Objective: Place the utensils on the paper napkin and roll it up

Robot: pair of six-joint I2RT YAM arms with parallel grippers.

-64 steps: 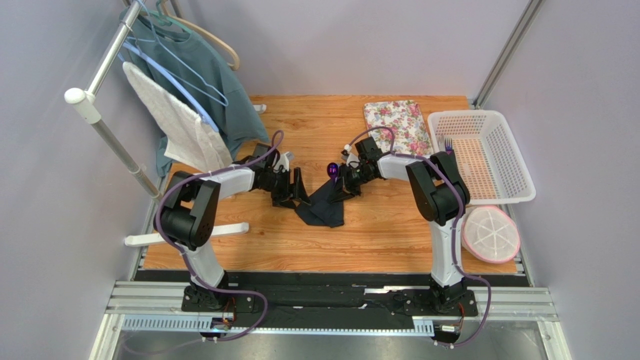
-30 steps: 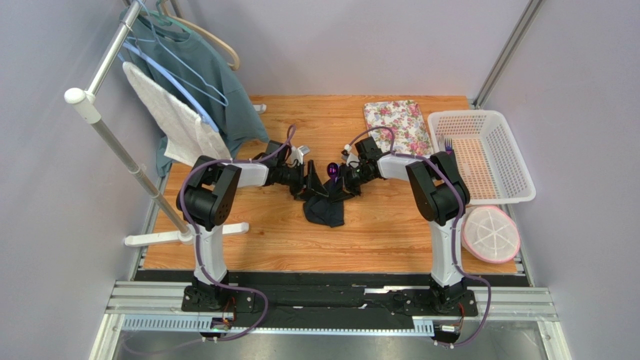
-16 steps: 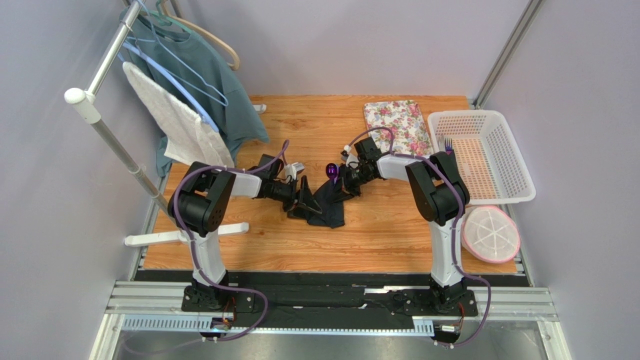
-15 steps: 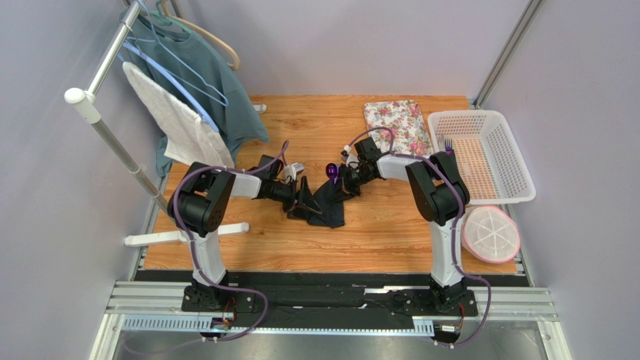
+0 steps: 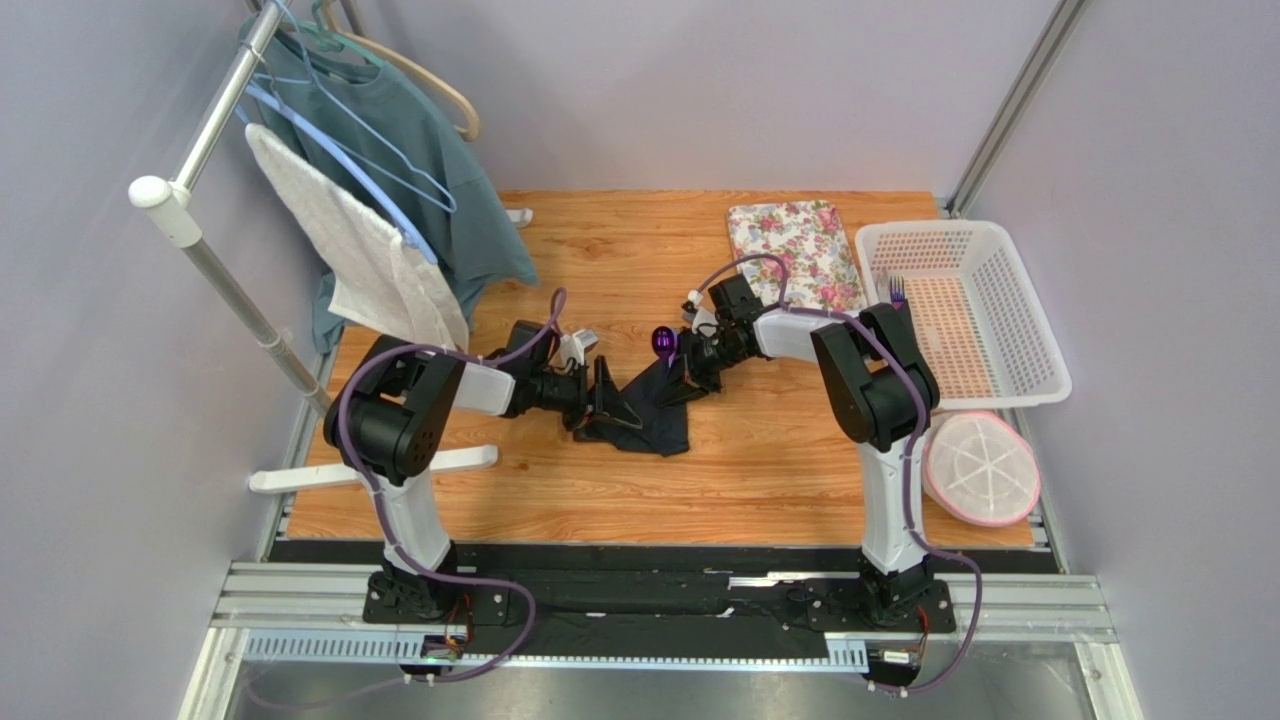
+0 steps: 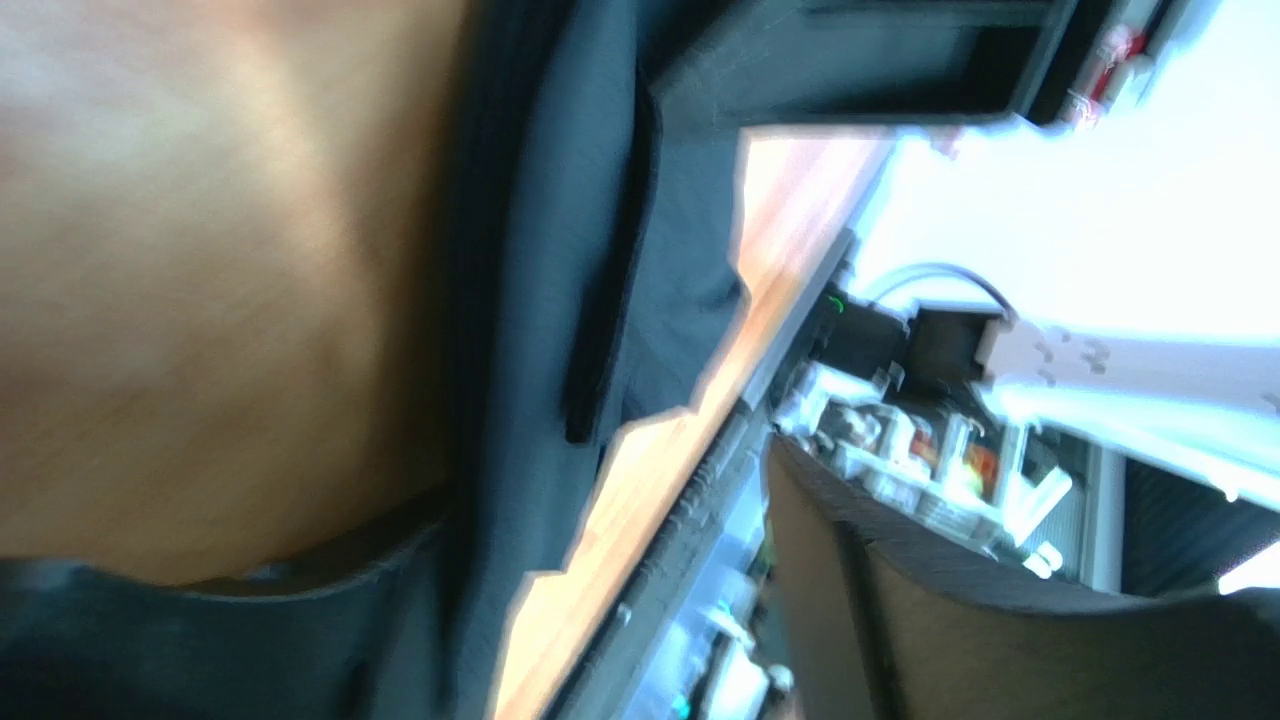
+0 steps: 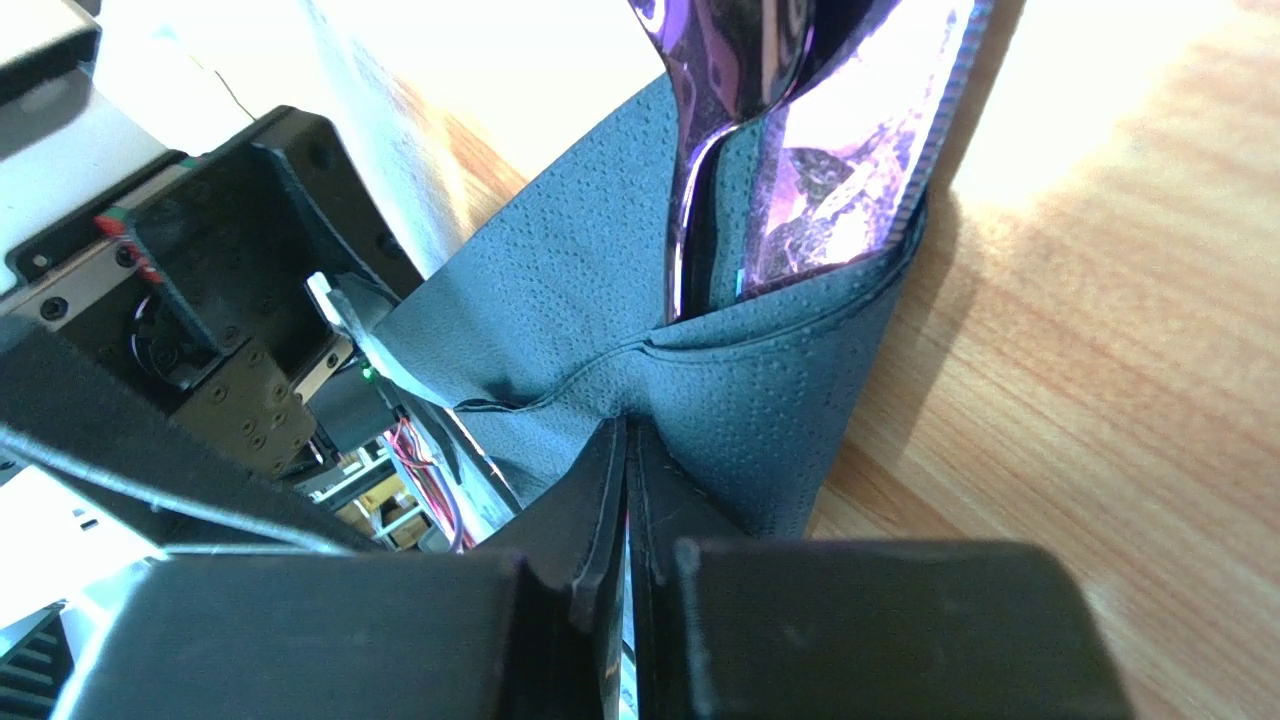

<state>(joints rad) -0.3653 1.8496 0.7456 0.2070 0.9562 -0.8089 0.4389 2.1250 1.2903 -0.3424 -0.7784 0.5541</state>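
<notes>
No legible writing in any view. L wrist cam shows a red-and-white tag (image 6: 1094, 68) on the other arm's hardware, too blurred to read.

Top cam: the paper napkin (image 5: 649, 417) sits near mid-bench, a touch left of centre, bunched into a dark creased wedge and not flat. A purple spoon (image 5: 663, 339) bowl pokes out of its far end. The left gripper (image 5: 601, 402) is at the napkin's left side and the right gripper (image 5: 685, 368) at its far-right side. The top cam shows both grippers' dark fingers, but only coarsely.

R wrist cam fills that in. The right gripper's fingers (image 7: 579, 525) are clenched together on a fold of the napkin. The utensils (image 7: 834, 150) stand in the pocket just beyond, glossy and mirror-like, one with a slim neck and one broader and flat. Up close the paper is matte with fine dimpled embossing.

L wrist cam is motion-blurred. Its two dark fingers (image 6: 932, 600) stand apart, released, with napkin folds and bare wood between them.

Only the top cam shows the rest. A floral mat (image 5: 795, 252) lies at the far edge, right of centre. A white perforated plastic basket (image 5: 1037, 323) is at the far-right corner. A round pink-rimmed lid (image 5: 981, 465) sits by the right edge, nearer me. A rack (image 5: 188, 225) w/ a teal shirt (image 5: 406, 135) and a white towel (image 5: 353, 248) stands along the left edge. The bench (image 5: 751, 473) is orange-toned wood plank.
</notes>
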